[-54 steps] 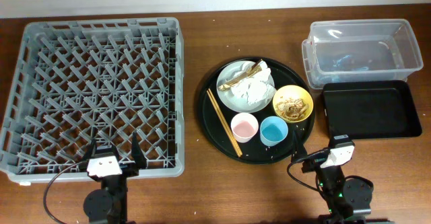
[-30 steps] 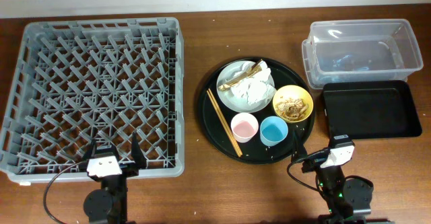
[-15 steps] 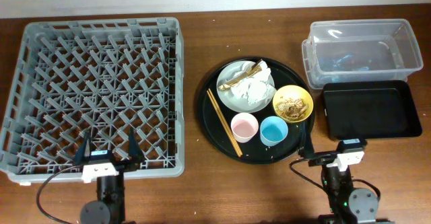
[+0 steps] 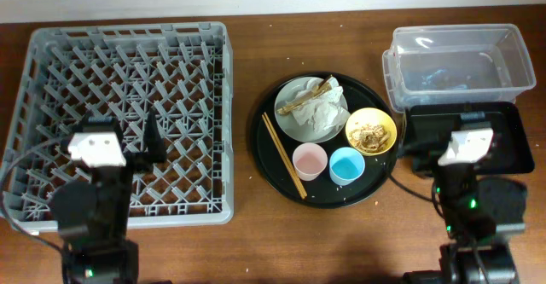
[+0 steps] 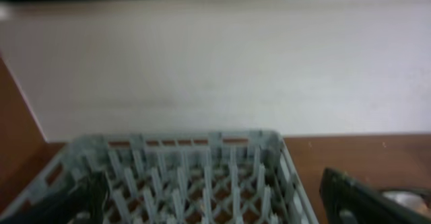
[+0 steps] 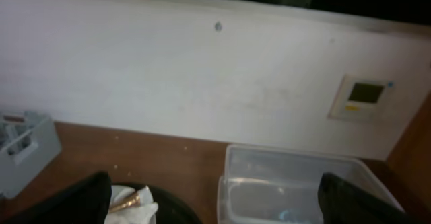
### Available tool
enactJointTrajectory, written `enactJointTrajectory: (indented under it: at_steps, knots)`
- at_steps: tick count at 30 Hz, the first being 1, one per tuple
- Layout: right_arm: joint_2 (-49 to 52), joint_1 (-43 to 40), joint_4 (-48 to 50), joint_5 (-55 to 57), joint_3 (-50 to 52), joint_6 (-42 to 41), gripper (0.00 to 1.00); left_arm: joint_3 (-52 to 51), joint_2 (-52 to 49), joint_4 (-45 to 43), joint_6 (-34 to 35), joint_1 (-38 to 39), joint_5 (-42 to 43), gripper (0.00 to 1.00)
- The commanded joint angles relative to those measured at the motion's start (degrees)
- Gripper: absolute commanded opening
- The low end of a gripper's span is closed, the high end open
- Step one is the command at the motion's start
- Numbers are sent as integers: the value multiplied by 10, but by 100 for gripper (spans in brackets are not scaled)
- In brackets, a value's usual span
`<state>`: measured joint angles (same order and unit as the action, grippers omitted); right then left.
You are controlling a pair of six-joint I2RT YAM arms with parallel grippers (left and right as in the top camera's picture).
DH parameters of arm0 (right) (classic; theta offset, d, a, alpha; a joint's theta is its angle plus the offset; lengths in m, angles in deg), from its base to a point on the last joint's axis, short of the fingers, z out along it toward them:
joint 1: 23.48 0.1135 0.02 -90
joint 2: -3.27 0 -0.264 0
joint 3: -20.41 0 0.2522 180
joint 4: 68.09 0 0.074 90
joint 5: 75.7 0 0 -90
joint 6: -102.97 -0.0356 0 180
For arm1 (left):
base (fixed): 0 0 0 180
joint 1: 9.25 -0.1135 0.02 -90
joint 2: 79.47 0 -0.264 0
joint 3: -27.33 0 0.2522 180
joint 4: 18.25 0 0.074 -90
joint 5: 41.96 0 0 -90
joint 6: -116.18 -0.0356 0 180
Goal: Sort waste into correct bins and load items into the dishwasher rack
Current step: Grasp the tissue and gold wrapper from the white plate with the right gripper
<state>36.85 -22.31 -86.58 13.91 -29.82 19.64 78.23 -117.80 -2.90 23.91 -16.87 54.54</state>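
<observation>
The grey dishwasher rack (image 4: 128,71) fills the left side and shows in the left wrist view (image 5: 188,177). A pale plate (image 4: 294,124) holds crumpled white tissues (image 4: 320,113) and a brownish scrap (image 4: 303,99). A yellow bowl (image 4: 370,131) holds tan food scraps. A pink cup (image 4: 309,161), a blue cup (image 4: 346,165) and wooden chopsticks (image 4: 283,154) lie beside them. The clear tub (image 4: 461,62) and the black rectangular tray (image 4: 503,122) are at the right. My left gripper (image 4: 119,129) (image 5: 215,204) is open and empty above the rack's front part. My right gripper (image 4: 463,124) (image 6: 215,204) is open and empty above the black rectangular tray.
The plate, bowl, cups and chopsticks all sit on a large round black tray (image 4: 264,139) at the table's middle. The right wrist view shows the clear tub (image 6: 296,183), a tissue (image 6: 135,207) and a rack corner (image 6: 23,150). A white wall stands behind the table.
Both arms have risen and moved away from the table's front edge, the left over the rack's front, the right over the black rectangular tray. Nothing on the table has moved.
</observation>
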Motion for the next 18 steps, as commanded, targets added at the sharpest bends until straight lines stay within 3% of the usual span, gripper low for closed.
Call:
enactJointTrajectory:
  at_steps: [1, 8, 12, 15, 18]
  knots:
    - [95, 3, -83, -58, -114, 3, 98, 114, -110, 84, -11, -3, 32, 99]
    - [341, 3, -328, -222, -346, -6, 98, 387, -334, 354, -50, -3, 101, 99]
    - [457, 3, -445, -237, -489, -60, 98, 641, -481, 552, -75, -1, 104, 99]
    - [566, 4, -584, -248, -603, -63, 98, 800, -599, 673, -84, 47, 10, 99]
    - [624, 4, -583, -270, -622, -64, 98, 816, -635, 691, -83, 71, -3, 99]
